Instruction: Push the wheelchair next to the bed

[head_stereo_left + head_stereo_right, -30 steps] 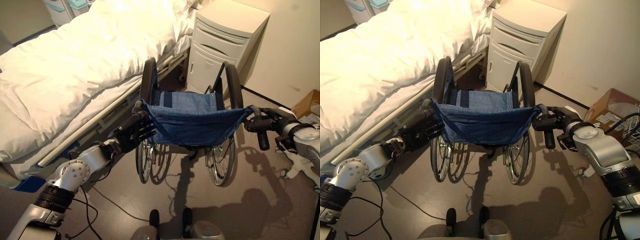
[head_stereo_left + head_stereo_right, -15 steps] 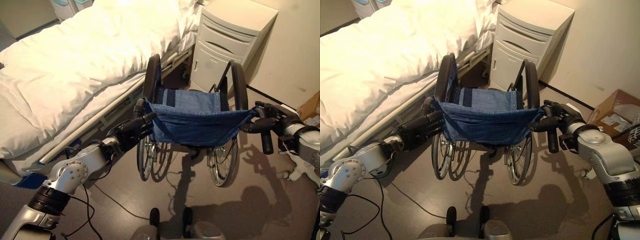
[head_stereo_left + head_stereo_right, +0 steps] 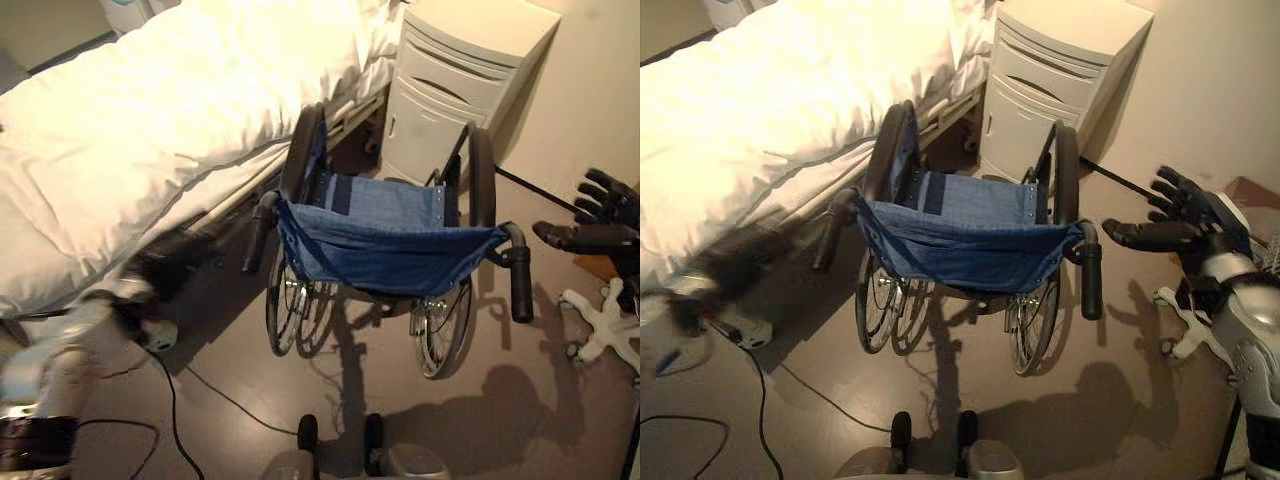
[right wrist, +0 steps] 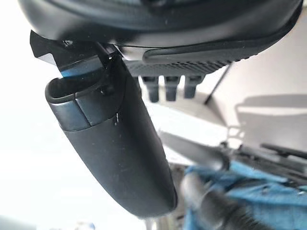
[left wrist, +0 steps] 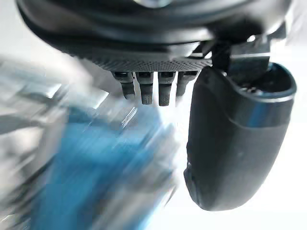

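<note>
Wheelchair [image 3: 385, 240] is sitting right beside the bed [image 3: 150, 130], by the nightstand [image 3: 460, 80]; task looking done. I'm holding my right hand [image 3: 1180, 225] clear of its handle, fingers spread. Left hand [image 5: 230, 139] is blurring, fingers straight.

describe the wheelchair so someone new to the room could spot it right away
Start at the big bed with white bedding, then look to the pale cabinet at its head end. The wheelchair stands on the floor alongside the bed, in front of that cabinet. Its blue fabric back, black push handles and spoked wheels set it apart.
</note>
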You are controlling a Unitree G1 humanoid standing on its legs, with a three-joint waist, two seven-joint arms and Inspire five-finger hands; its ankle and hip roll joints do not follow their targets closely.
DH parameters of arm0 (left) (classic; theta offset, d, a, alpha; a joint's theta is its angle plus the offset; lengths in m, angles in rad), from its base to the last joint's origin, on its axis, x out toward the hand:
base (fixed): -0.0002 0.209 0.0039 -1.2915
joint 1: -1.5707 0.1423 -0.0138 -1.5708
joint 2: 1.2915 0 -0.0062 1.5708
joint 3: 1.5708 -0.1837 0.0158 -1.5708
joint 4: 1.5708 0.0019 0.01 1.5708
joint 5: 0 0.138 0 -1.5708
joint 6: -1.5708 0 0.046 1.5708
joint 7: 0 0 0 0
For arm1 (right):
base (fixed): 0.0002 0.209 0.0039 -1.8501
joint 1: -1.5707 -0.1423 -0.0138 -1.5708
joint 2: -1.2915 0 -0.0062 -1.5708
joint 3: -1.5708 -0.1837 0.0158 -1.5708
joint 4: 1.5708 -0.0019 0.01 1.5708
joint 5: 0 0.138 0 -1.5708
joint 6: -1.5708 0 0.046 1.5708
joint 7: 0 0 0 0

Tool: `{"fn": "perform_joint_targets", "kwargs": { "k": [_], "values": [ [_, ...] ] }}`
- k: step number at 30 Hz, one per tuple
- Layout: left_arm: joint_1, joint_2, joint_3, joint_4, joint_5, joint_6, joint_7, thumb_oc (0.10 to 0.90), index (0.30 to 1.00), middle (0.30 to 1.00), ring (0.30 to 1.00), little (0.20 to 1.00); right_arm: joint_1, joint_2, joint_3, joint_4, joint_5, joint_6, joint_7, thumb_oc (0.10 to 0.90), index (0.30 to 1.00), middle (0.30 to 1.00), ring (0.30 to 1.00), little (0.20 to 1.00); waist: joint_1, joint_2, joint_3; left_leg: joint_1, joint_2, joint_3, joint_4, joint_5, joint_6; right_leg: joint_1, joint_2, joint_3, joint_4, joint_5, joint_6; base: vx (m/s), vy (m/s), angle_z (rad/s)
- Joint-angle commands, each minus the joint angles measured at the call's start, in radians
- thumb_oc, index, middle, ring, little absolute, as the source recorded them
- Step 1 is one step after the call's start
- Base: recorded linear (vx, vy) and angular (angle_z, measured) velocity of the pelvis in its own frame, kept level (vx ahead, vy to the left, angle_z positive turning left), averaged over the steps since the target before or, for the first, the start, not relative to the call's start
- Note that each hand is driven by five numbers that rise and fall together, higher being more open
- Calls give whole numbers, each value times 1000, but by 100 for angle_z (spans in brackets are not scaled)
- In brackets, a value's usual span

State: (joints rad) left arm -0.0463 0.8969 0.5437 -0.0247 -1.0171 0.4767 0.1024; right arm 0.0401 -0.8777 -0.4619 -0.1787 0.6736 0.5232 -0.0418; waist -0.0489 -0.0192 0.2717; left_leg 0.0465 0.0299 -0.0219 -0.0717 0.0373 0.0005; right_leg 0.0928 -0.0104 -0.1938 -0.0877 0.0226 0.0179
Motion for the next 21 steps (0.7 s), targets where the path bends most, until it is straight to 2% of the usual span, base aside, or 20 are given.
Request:
{"fn": "perform_joint_targets", "kwargs": {
  "k": [1,5,8,9,11,13,15,16,17,18,19,20,21],
  "values": [
    [66,174,103,16,75,-118,-73,800,900,900,900,900,-4,-35,-15,74,-53,-112,-49,800,900,900,900,900,44,0,-253,20,-9,46,-16,24,-50,-13,-49,51,8,34,91,-39,-12,38],
    [135,132,114,18,131,-98,-103,800,900,900,900,900,58,9,-54,90,-65,-109,-79,800,900,900,900,900,41,-2,-253,21,-10,38,-16,14,-50,-8,-48,52,4,26,94,-17,-16,37],
    [210,64,142,44,263,-221,-11,800,900,900,900,900,128,94,-70,129,-48,-110,-84,800,900,900,900,900,41,-5,-252,20,-8,38,-16,12,-49,-8,-49,47,3,24,96,4,-14,11],
    [225,57,147,51,280,-236,-12,800,900,900,900,900,141,111,-69,135,-41,-101,-88,800,900,900,900,900,39,-6,-252,19,-7,39,-16,12,-49,-8,-49,47,2,25,97,-19,-1,3],
    [267,9,158,47,276,-217,-36,800,900,900,900,900,187,169,-69,146,-42,-93,-103,800,900,900,900,900,37,-8,-253,15,-6,39,-16,15,-48,-10,-48,48,2,24,95,-27,4,3],
    [309,-88,121,52,312,-188,-94,800,900,900,900,900,231,262,-47,214,-26,-133,-137,800,900,900,900,900,37,-9,-252,8,-4,37,-16,17,-48,-15,-46,48,2,24,94,-44,0,1],
    [319,-132,82,57,331,-159,-120,800,900,900,900,900,243,301,-34,266,3,-149,-169,800,900,900,900,900,38,-10,-250,6,-4,36,-16,18,-47,-17,-46,46,2,26,94,-36,-7,4],
    [321,-174,37,65,342,-142,-135,800,900,900,900,900,247,328,-17,328,60,-168,-227,800,900,900,900,900,42,-11,-248,5,-4,34,-16,17,-46,-18,-46,44,2,26,93,-47,-5,4],
    [313,-213,-18,90,354,-138,-144,800,900,900,900,900,243,356,-4,419,95,-218,-252,800,900,900,900,900,44,-12,-246,4,-4,32,-16,18,-45,-18,-45,42,2,27,92,-43,-2,4],
    [308,-226,-40,102,362,-136,-151,800,900,900,900,900,238,363,0,456,134,-248,-285,800,900,900,900,900,45,-12,-245,4,-4,32,-16,18,-44,-18,-44,42,2,27,91,-40,3,4],
    [291,-249,-93,137,373,-131,-158,800,900,900,900,900,219,382,1,560,208,-326,-327,800,900,900,900,900,48,-9,-243,4,-4,30,-16,18,-44,-18,-42,41,4,28,90,0,0,0],
    [284,-257,-117,155,378,-134,-158,800,900,900,900,900,211,391,-1,603,236,-351,-328,800,900,900,900,900,49,-9,-242,3,-4,30,-16,18,-44,-18,-42,41,4,29,90,-32,11,1],
    [253,-279,-201,209,390,-127,-142,800,900,900,900,900,177,421,-11,734,372,-438,-330,800,900,900,900,900,51,-5,-239,3,-5,29,-16,17,-43,-18,-41,40,6,32,90,0,0,0]
  ]
}}
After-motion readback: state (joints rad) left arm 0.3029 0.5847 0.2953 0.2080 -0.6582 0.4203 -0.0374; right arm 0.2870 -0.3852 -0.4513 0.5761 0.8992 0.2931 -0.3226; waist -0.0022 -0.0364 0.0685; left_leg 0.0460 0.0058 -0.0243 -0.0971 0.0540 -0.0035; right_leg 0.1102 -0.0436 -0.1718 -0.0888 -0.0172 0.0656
